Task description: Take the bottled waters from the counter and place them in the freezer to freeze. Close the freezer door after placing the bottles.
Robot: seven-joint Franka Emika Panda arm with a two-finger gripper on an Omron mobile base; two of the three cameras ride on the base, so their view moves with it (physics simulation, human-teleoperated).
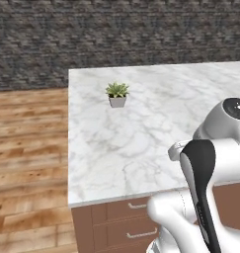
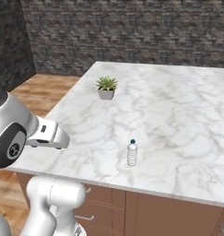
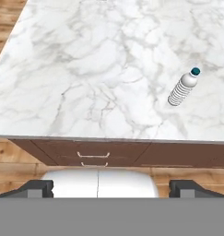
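Observation:
One bottled water [image 2: 132,153], clear and ribbed with a dark teal cap, stands upright on the white marble counter [image 2: 178,115] close to its front edge. In the hand view the bottled water [image 3: 182,87] is at the upper right, on the counter [image 3: 85,69]. My gripper [image 3: 112,188] is open, its two dark fingertips [image 3: 39,186] spread wide with nothing between them. It hangs in front of the counter's front edge, above the drawers and to the left of the bottle, well apart from it. The freezer and its door are out of view.
A small potted plant [image 1: 117,94] sits toward the counter's [image 1: 141,133] far left; it also appears as the plant [image 2: 106,87]. Brown drawers [image 3: 92,156] with silver handles run under the slab. Wooden floor [image 1: 27,148] lies to the left, with a dark stone wall [image 1: 116,29] behind.

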